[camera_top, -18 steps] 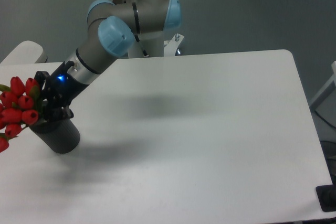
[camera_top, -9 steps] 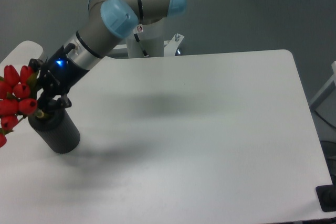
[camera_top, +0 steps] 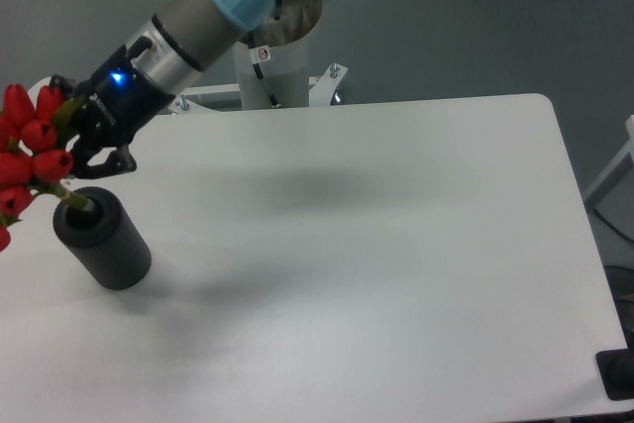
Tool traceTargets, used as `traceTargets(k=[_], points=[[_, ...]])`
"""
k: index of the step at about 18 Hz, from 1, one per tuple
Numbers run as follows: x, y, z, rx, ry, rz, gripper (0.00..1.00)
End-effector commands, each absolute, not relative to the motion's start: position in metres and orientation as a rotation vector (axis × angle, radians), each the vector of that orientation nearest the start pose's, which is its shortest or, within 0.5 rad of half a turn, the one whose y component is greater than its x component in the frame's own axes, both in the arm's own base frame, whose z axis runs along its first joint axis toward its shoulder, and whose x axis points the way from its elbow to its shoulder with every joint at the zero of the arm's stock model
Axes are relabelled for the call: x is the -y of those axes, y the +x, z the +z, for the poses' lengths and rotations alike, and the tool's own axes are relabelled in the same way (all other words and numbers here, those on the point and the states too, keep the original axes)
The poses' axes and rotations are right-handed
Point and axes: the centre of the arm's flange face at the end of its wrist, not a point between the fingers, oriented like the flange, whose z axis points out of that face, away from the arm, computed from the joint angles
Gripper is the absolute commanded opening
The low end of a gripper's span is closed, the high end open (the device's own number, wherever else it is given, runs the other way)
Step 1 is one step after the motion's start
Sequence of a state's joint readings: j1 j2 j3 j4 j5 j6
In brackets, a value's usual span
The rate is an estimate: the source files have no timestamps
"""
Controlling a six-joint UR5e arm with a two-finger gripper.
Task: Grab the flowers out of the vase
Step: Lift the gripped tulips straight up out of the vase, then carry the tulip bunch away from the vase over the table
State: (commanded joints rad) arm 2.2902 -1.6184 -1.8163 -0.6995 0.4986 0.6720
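The gripper point(camera_top: 81, 151) is closed on the flowers point(camera_top: 30, 160), pinching them by the stems just behind the red buds. It hangs up above the vase point(camera_top: 102, 238), at the far left of the worktop point(camera_top: 376, 245). The red buds stick out to the left, and some of them run off the edge of the picture. The stems slant down to the right, and their ends dip just inside the round mouth of the vase. So the grab looks done, and the lift looks about half done. What is left, I think, is to pull the flowers a bit higher so the stem ends come all the way out. The vase stands upright on the worktop, and nothing else is touching it. The stems could catch on the rim and tip the vase, so a slow, straight pull up looks like the safe way.
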Motion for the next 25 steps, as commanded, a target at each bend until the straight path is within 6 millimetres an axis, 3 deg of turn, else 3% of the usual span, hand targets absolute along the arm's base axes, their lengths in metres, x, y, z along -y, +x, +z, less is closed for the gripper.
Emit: traceTargets(k=[8, 12, 14, 18, 22, 25], points=[[-0.517, -0.200, 0.537, -0.239, -1.930, -0.509, 0.29], [-0.505, -0.240, 0.549, -0.194, -1.896, -0.475, 0.28], [-0.499, -0.265, 0.545, -0.160, -1.896, -0.448, 0.28], [-0.491, -0.328, 0.512, -0.122, -1.893, -0.410, 0.27], [-0.472, -0.392, 0.499, -0.065, -1.890, -0.342, 0.27], [-0.463, -0.434, 0.478, -0.055, -1.890, -0.299, 0.27]])
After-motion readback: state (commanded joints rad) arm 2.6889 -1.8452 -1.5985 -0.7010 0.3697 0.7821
